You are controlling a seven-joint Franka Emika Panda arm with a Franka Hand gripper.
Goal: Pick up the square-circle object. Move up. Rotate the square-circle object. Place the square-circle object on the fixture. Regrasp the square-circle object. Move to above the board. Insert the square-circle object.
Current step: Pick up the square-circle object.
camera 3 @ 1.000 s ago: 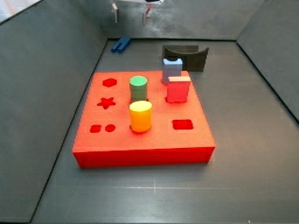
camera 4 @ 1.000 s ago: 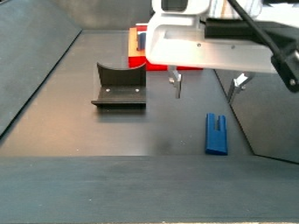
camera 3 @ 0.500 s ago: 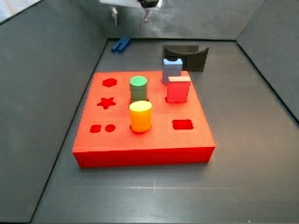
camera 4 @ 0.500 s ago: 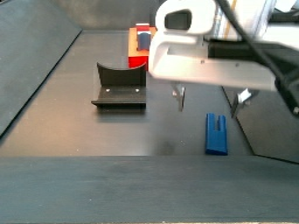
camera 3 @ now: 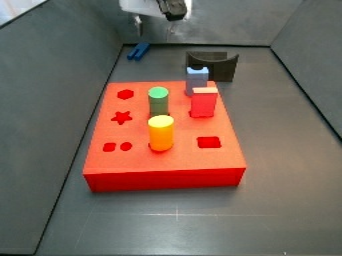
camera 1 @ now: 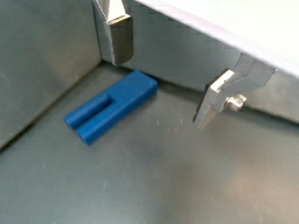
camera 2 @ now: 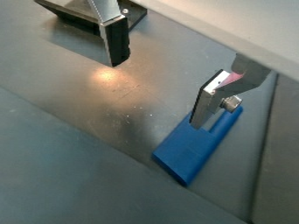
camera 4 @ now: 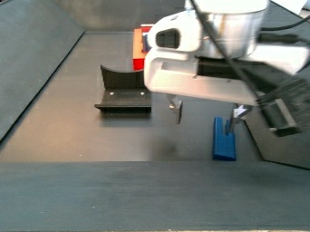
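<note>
The square-circle object [camera 4: 224, 138], a dark blue block with two prongs, lies flat on the grey floor next to the side wall; it also shows in both wrist views [camera 1: 108, 107] [camera 2: 193, 149] and, far off, in a side view [camera 3: 138, 50]. My gripper [camera 4: 208, 113] hangs open just above it, with nothing between the fingers. One finger [camera 2: 211, 101] stands over the object's end, the other finger [camera 2: 114, 39] over bare floor. The fixture [camera 4: 122, 91] stands apart from the gripper, nearer the board. The red board [camera 3: 160, 150] lies beyond it.
On the board stand a green peg [camera 3: 158, 100], a yellow peg [camera 3: 160, 132] and a red peg [camera 3: 203, 100]. A pale blue piece [camera 3: 197, 72] sits at the board's far edge by the fixture [camera 3: 214, 64]. Grey walls enclose the floor.
The gripper has come lower and turned, with its fingers now close over the blue object. The object, fixture and board have not moved.
</note>
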